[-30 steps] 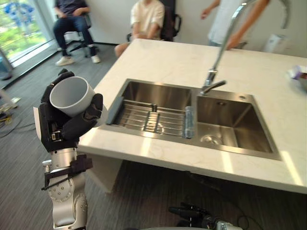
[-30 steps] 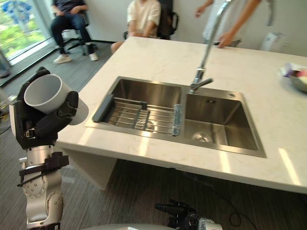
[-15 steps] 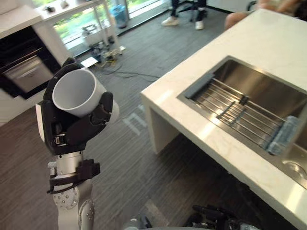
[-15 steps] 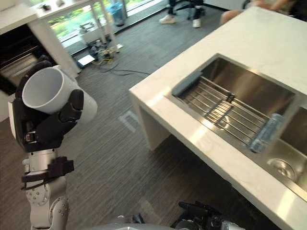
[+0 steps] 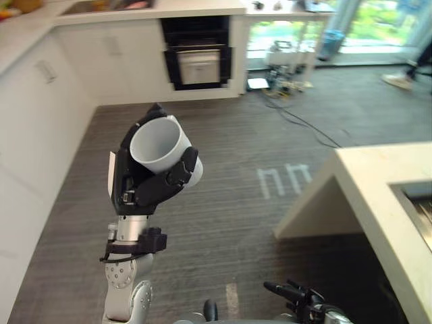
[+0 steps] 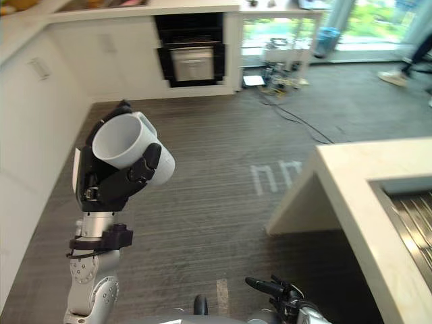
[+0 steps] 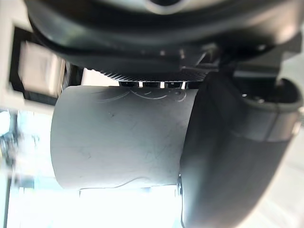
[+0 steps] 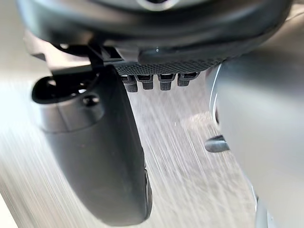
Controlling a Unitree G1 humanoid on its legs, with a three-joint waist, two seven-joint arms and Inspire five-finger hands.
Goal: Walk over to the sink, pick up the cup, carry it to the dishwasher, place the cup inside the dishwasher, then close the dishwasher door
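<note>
One cup (image 5: 158, 145), and it's in your left hand (image 5: 138, 189), held up in front of the torso over the dark plank floor (image 5: 229, 155), well clear of the island worktop (image 5: 378, 175). The fingers wrap the cup's far side with the thumb across its near side. The left wrist view shows the same full wrap, so the grasp looks solid.

Step in hand looks like the carry. Keep the wrist as it is, don't loosen the curl, and walk steady so the cup doesn't slide out mouth-first, since it's tilted with its opening up and toward the head camera. Aim for the dark appliance bay (image 5: 198, 57) in the far white cabinets. It's probably the dishwasher, but you can't confirm that from here. Watch the worktop's near corner as you pass.

The right hand (image 5: 300, 300) hangs low, fingers loose and straight, nothing in it.

Containers:
- The cup is empty, with a bare white inside.
- The sink (image 6: 379, 196), at the worktop's right edge, has a wire rack in it and nothing else you can make out.
- The appliance bay's contents can't be read.
</note>
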